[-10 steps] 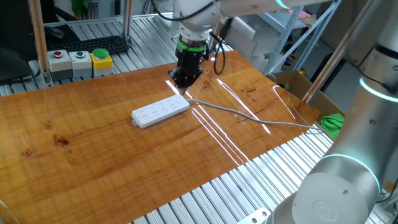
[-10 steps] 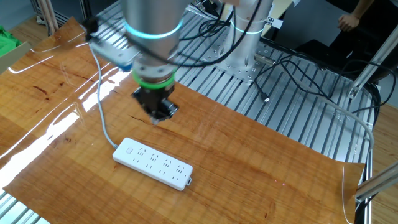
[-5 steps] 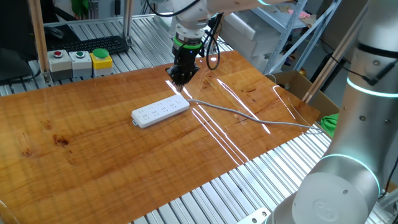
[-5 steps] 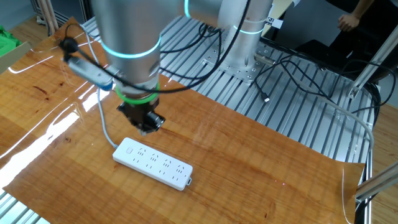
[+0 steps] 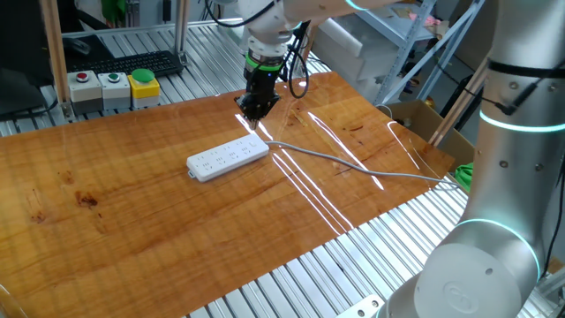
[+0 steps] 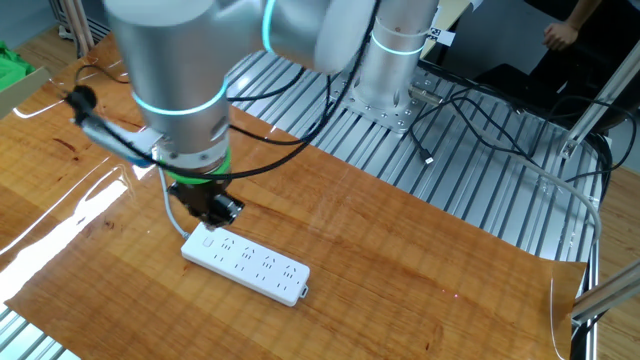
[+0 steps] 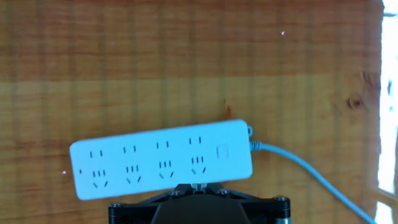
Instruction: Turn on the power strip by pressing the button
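The white power strip (image 5: 228, 158) lies flat on the wooden table (image 5: 132, 230), with its grey cable (image 5: 353, 166) running off to the right. It also shows in the other fixed view (image 6: 245, 261) and in the hand view (image 7: 161, 158). Its square button (image 7: 222, 152) sits at the cable end. My gripper (image 5: 253, 117) points down just above and behind that end, apart from it. In the other fixed view the gripper (image 6: 205, 222) hangs right over the button end. In the hand view the gripper (image 7: 199, 185) has its fingertips together, shut and empty.
Three boxes with one red and two green buttons (image 5: 115, 86) and a keyboard (image 5: 141, 62) stand at the back left. A cardboard box (image 5: 424, 119) and a green object (image 5: 463, 174) are off the table's right edge. Loose cables (image 6: 470, 110) lie on the metal bench.
My gripper has moved across and down towards the cable end of the power strip. The strip has not moved.
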Controlling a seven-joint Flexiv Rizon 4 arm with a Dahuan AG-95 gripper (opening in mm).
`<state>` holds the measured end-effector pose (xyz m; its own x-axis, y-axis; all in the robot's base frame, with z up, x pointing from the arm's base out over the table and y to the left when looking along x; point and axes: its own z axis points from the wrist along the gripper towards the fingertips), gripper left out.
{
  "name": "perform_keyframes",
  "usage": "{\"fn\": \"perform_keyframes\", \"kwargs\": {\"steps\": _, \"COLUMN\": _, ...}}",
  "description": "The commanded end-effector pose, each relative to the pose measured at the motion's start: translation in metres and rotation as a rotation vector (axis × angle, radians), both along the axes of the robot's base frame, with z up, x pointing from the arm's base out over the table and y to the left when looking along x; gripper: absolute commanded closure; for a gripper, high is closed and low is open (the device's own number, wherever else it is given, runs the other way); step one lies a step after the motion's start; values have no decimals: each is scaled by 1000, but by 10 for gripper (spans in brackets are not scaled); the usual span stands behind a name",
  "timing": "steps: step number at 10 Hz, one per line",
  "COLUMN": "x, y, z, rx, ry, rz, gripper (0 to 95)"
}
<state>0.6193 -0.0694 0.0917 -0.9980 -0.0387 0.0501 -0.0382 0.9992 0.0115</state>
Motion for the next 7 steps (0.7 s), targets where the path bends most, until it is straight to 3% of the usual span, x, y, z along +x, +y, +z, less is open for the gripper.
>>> {"fn": "perform_keyframes", "kwargs": {"steps": 1, "x": 5, "y": -2, "z": -6, "rx": 6, "ry": 1, "rz": 0, "gripper": 950}}
{"fn": "perform_keyframes", "kwargs": {"steps": 5, "x": 14, "y": -9, "z": -24, "rx": 19, "ry": -7, "rz": 9, "gripper": 950}}
{"fn": "perform_keyframes", "kwargs": {"steps": 7, "x": 14, "y": -10, "z": -26, "rx": 26, "ry": -5, "rz": 10, "gripper": 950}}
